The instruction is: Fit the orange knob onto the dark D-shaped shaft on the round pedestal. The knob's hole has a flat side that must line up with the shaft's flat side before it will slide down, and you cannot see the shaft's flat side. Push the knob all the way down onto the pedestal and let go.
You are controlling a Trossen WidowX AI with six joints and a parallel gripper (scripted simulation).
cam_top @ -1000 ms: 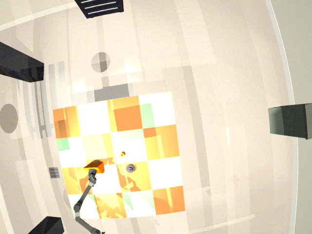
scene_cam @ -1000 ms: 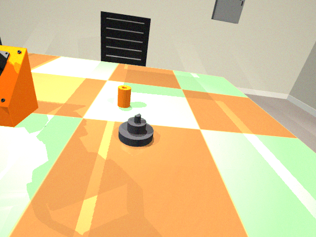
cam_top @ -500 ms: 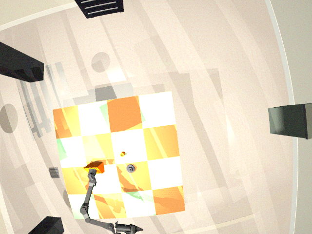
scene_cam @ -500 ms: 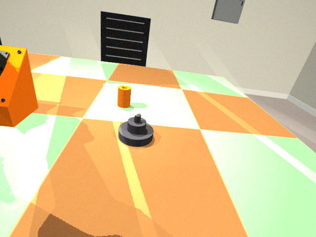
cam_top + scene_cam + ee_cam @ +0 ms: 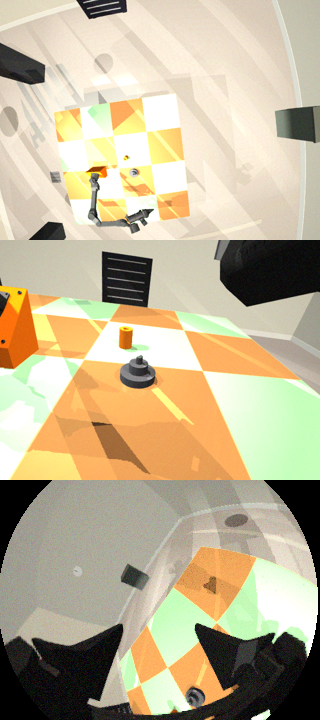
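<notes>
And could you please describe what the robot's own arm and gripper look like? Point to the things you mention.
The slim, jointed arm point(image 5: 94, 200) is dark grey to black, with lighter grey bands near some joints. Its black parallel-jaw gripper point(image 5: 152, 211) point(image 5: 160, 628) has two broad, angular fingers that taper to pointed tips. The finger on the right of the wrist view shows a greyer patch. I can make out no cables or lettering.

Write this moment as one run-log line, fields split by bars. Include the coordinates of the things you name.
hand point(image 5: 153, 210) point(image 5: 160, 628): open, nothing held | orange knob point(image 5: 125, 157) point(image 5: 125, 338): upright on checkered top, off shaft | round pedestal point(image 5: 134, 172) point(image 5: 137, 380) point(image 5: 195, 697): shaft bare | fit: not done
</notes>
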